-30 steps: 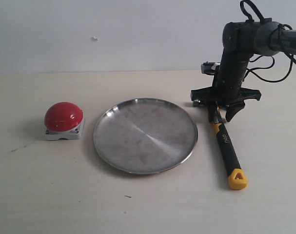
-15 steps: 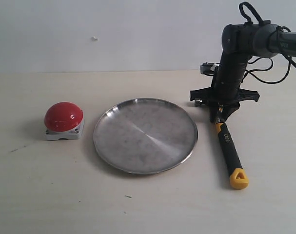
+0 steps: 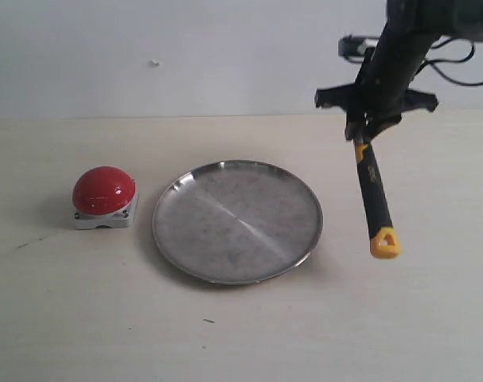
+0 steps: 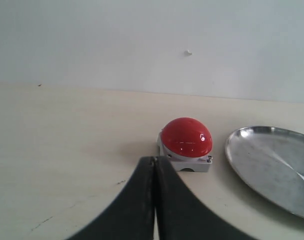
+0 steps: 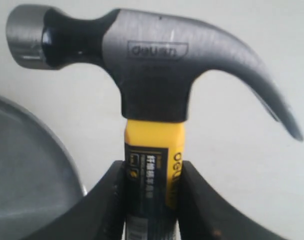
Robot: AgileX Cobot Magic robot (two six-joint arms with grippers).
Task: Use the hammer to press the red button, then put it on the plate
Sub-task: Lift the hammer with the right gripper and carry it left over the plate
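Plate point(image 3: 237, 221) btw. hammer point(image 3: 374, 195) & red button point(image 3: 103, 191)

Beige tabletop point(image 3: 66, 318) w/ dark scuffs point(image 3: 208, 321); white wall point(image 3: 225, 48) (tiny bump point(image 3: 154, 62)) behind.

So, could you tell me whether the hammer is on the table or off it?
Off it: the hammer hangs handle-down from the right end effector.

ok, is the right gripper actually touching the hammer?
Touching. The right wrist view shows the right gripper with both fingers pressed against the yellow neck of the hammer, no gap on either side.
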